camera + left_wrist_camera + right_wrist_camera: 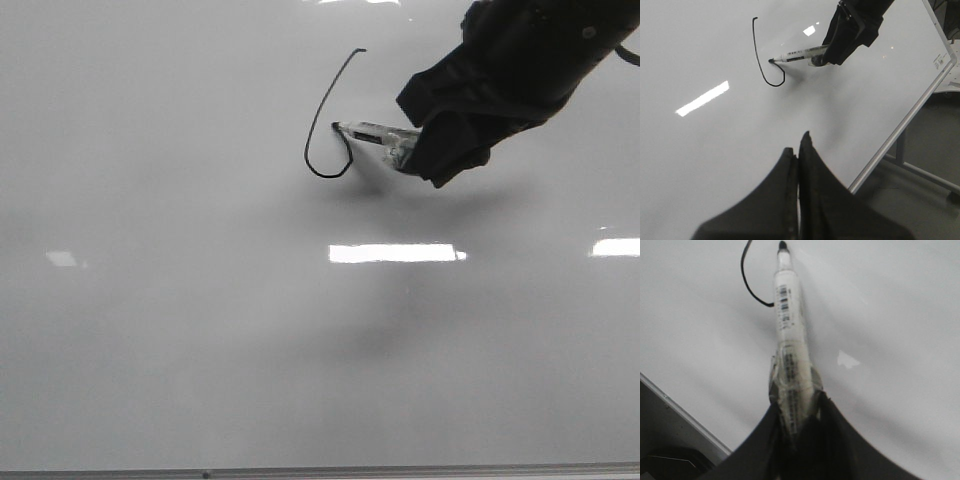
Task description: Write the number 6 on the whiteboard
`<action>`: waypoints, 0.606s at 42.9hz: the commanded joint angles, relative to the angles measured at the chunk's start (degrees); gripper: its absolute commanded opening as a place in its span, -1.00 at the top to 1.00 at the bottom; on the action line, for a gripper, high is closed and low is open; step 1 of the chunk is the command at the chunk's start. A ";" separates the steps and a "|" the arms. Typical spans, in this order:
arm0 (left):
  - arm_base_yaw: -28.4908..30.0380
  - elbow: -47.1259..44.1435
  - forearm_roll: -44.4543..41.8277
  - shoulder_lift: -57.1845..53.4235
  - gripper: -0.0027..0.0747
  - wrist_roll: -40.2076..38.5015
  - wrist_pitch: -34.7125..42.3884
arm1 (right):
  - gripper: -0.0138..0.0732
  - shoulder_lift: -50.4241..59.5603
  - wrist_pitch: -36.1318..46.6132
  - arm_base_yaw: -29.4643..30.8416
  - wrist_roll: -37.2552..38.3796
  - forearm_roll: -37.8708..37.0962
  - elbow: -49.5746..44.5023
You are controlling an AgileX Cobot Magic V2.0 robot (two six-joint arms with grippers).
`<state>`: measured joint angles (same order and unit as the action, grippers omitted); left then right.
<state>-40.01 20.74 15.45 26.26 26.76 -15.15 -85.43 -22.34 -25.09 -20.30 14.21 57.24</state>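
Note:
A glossy grey-white whiteboard fills the front view. On it runs a thin black stroke of the number 6: a long slanted stem curling into a partly drawn loop, also seen in the left wrist view as the number 6. My right gripper is shut on a white marker, whose black tip touches the board at the loop's upper right end. In the right wrist view the marker points away from the right gripper. My left gripper is shut, empty, hovering over bare board.
Bright rectangular light reflections lie on the board. The board's thin metal frame runs along its edge, with a stand leg and floor beyond. The lower frame edge shows in the front view.

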 commanded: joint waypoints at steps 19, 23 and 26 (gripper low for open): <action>0.00 1.55 0.85 0.08 0.98 -0.61 4.75 | 0.82 13.07 -4.31 -3.80 -2.19 -2.66 -1.03; 0.00 2.51 -0.16 0.20 0.98 -0.37 3.08 | 0.82 16.10 -9.53 -5.16 -6.99 -2.73 -2.83; 0.00 5.57 -3.92 1.62 0.98 -0.38 -2.73 | 0.82 16.65 -12.19 -7.09 -9.14 -2.73 -3.08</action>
<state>-40.01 21.99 13.78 26.38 26.76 -17.54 -71.06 -33.48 -30.52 -26.00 11.35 53.22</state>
